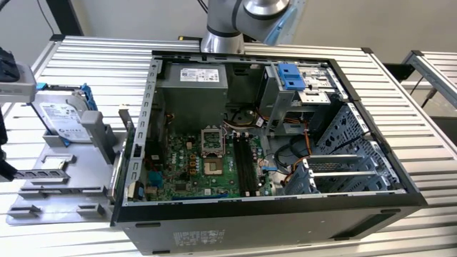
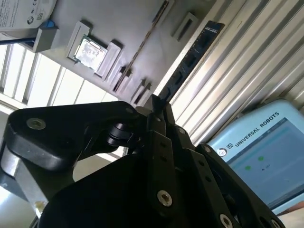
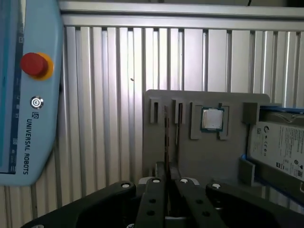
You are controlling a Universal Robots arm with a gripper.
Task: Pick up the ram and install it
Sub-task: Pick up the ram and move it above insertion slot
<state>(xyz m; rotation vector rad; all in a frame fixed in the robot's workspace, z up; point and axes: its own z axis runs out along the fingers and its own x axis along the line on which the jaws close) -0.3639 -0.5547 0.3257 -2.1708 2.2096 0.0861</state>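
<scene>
The ram [image 2: 187, 61] is a long, thin dark stick with chips, and my gripper [image 2: 154, 108] is shut on one end of it. In the first wrist view the ram [image 3: 166, 135] shows edge-on, rising from between the shut fingers [image 3: 153, 190] over the grey parts tray [image 3: 228, 156]. At the exterior view's far left the ram [image 1: 42, 174] sticks out level from the gripper [image 1: 12, 174], just above the tray [image 1: 85, 182]. The black memory slots [image 1: 246, 160] lie on the green motherboard inside the open computer case [image 1: 386, 166], well off to the exterior view's right.
On the tray sit a processor chip [image 3: 211, 118] and a silver hard drive [image 1: 61, 118] in a blue bracket. A light blue teach pendant [image 3: 28, 95] lies on the ribbed metal table [image 1: 93, 59]. The arm's base [image 1: 225, 32] stands behind the case.
</scene>
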